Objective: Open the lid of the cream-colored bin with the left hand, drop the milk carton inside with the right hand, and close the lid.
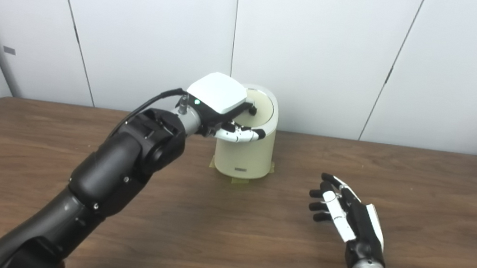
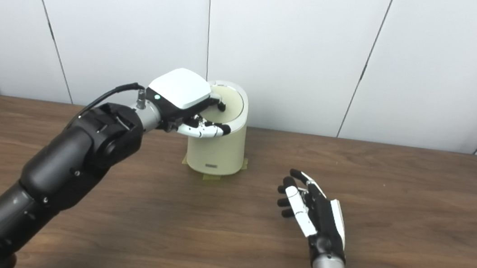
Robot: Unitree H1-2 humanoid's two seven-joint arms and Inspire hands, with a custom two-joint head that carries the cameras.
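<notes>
A: What's behind? 
B: White panel wall (image 1: 313,47), w/ thin dark seams running top to bottom, some slanted, from 10 to 2 o'clock.

A: Anything on it? 
B: Small grey tag (image 1: 9,50) at 9 o'clock, on the left panel.

A: Furniture? 
B: Dark brown wood-grain table (image 1: 225,241), filling 3 through 9 o'clock; rounded far corners, far edge meets the wall.

A: Light? 
B: Even, soft; faint sheen on the tabletop.

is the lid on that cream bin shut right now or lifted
Shut, as far as it shows: the lid lies flat inside the rim of the bin, and the left hand is moving at its near edge.
</notes>
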